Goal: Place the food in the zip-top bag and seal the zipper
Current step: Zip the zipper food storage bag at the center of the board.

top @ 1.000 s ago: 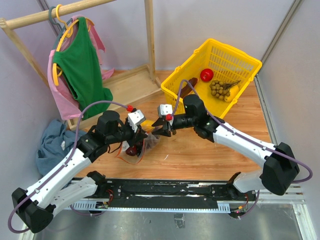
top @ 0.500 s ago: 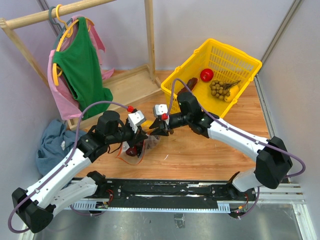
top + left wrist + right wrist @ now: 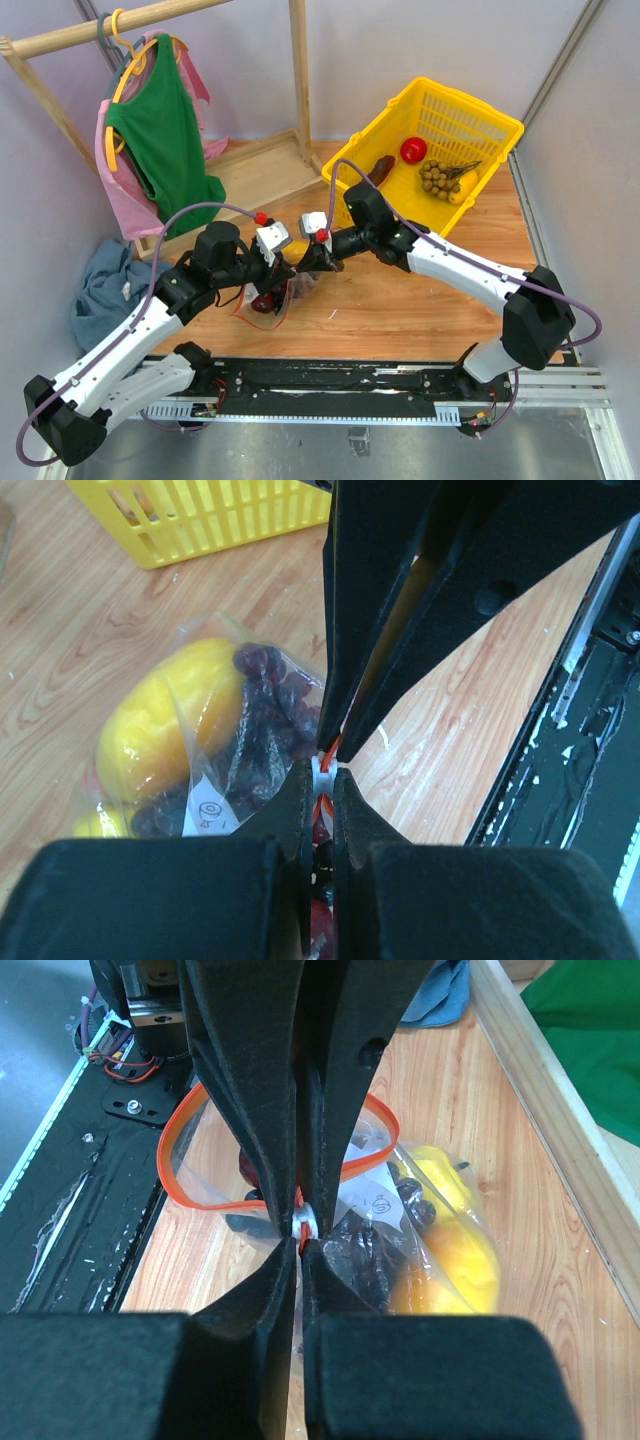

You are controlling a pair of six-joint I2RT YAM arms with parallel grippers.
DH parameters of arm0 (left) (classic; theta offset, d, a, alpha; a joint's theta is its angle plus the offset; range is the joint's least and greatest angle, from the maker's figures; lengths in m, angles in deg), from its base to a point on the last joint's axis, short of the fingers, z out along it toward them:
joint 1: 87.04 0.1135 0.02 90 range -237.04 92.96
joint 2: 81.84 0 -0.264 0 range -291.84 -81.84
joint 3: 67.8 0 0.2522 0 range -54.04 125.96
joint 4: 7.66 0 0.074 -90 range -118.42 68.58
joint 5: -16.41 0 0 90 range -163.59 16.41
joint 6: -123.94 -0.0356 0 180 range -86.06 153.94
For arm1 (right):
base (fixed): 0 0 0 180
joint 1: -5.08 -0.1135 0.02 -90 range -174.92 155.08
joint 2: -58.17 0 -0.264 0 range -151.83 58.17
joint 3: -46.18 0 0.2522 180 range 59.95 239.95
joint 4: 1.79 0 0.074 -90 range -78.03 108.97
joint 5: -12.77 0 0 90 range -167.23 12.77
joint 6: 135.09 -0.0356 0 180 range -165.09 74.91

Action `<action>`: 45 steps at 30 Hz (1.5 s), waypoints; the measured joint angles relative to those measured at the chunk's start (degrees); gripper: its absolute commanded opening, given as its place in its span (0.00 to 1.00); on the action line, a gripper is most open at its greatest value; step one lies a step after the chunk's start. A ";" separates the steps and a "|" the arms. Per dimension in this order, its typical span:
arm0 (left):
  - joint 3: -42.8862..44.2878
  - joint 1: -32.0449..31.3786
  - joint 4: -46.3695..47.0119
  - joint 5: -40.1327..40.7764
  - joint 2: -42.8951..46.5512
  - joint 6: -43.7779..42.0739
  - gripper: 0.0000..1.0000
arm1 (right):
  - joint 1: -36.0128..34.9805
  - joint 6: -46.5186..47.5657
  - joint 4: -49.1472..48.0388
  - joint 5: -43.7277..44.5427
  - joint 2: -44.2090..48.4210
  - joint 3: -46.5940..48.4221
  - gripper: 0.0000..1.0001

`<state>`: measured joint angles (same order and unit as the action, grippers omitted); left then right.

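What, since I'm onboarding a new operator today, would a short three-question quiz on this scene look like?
1. True or false: the yellow bell pepper lies inside the zip-top bag.
2. What does the right gripper pinch? A) the zipper; B) a basket rim; C) a green shirt.
3. Short answer: seen from the right wrist, is the bag's mouth fully sealed?

Key: 1 true; 2 A; 3 no, the zipper bows open in a loop beside the fingers.
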<state>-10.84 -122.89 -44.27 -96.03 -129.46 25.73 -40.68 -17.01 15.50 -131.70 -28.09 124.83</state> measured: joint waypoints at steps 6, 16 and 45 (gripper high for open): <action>0.00 0.04 -0.35 -0.07 0.02 -0.31 0.00 | -0.02 -0.04 -1.22 1.25 0.28 -0.57 0.01; 0.02 0.04 -0.35 1.29 0.50 0.79 0.01 | -1.14 -7.48 -13.22 8.92 4.13 -7.63 0.01; 0.04 -0.28 -2.93 1.55 1.51 1.79 0.00 | -3.13 -4.11 -4.74 7.08 2.21 -4.74 0.49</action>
<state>-10.80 -123.18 -47.20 -94.48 -127.95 27.52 -43.81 -21.12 10.76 -124.62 -25.88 120.09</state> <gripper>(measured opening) 0.049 0.525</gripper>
